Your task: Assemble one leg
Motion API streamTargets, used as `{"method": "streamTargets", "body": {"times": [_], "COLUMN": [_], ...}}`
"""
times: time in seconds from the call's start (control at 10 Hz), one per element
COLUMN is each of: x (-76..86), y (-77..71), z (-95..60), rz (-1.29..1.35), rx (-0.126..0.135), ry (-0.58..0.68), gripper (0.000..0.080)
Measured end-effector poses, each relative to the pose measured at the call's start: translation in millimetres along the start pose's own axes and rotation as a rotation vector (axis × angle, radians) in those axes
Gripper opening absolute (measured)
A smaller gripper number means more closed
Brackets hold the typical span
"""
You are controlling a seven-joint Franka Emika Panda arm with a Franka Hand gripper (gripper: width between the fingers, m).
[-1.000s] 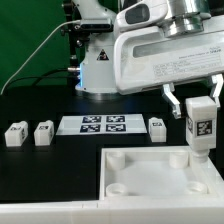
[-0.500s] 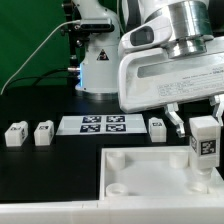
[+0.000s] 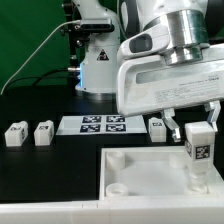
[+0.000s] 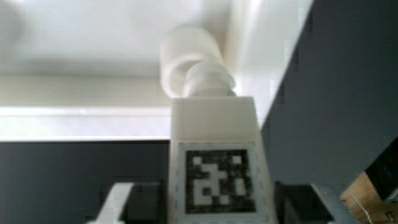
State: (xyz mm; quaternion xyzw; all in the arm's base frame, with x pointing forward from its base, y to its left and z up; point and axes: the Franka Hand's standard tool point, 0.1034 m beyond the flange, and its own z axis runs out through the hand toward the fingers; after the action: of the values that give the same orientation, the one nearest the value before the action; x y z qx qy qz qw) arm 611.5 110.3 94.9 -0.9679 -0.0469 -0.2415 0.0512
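My gripper [image 3: 197, 128] is shut on one leg [image 3: 197, 146], a small white block with a black-and-white tag facing the camera. It holds the leg upright just over the near right corner of the large white panel [image 3: 140, 172]. In the wrist view the leg [image 4: 217, 140] sits between the fingers [image 4: 128, 205], and its round end points at the panel's corner socket [image 4: 192, 48]. Three more legs lie on the black table: two at the exterior view's left [image 3: 14, 134] [image 3: 43, 132] and one beside the gripper [image 3: 157, 127].
The marker board [image 3: 100, 124] lies flat on the table between the loose legs. The robot's base [image 3: 95, 70] stands behind it. The panel's other round corner sockets [image 3: 118, 159] are open.
The gripper has come down with the leg and shifted slightly, bringing the leg's lower end close to the panel's near right corner socket.
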Motion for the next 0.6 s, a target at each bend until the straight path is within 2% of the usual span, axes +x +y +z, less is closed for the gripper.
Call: {"method": "streamTargets", "body": {"times": [0.2,0.4,0.6], "x": [-0.4,2.8,2.4], "y": [-5.0,-1.6,-5.5], "z": [2.8,3.0,4.9], "rz": [-0.006,-0.009,-0.013], "rx": [0.004,0.001,0.006], "ry": [0.018,0.022,0.024], "gripper": [0.0291,0.0291,0.0291]}}
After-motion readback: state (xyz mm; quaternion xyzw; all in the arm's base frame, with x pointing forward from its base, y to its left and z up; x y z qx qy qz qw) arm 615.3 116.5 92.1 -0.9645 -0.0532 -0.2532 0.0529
